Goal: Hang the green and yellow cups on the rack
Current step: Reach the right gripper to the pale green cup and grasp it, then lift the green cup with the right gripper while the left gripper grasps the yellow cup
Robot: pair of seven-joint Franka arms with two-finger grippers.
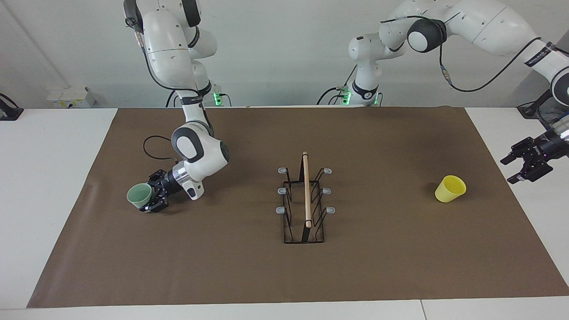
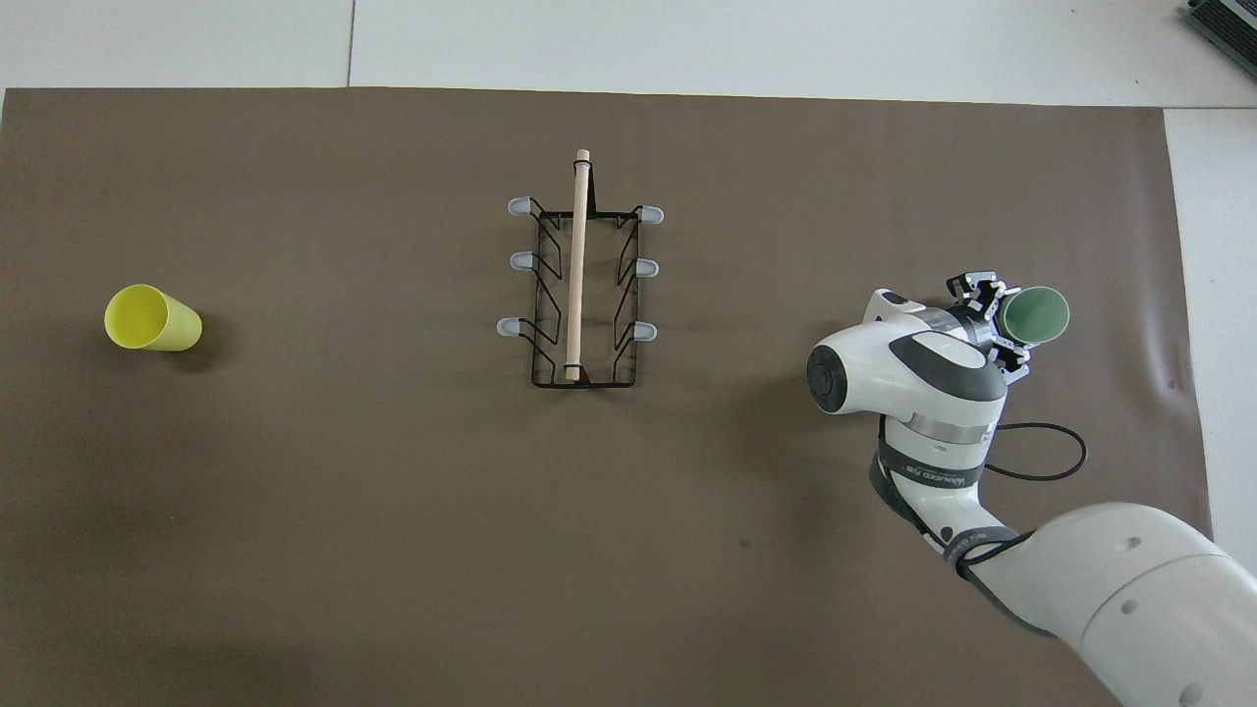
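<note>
The pale green cup is upright, low over the brown mat at the right arm's end, its mouth facing up. My right gripper is shut on it; it also shows in the overhead view, as does the green cup. The yellow cup stands upright on the mat at the left arm's end. My left gripper is open and empty, over the white table beside the yellow cup. The rack stands mid-mat with bare prongs.
The brown mat covers most of the white table. A black cable loops on the mat by the right arm. A white box sits at the table's edge nearest the robots.
</note>
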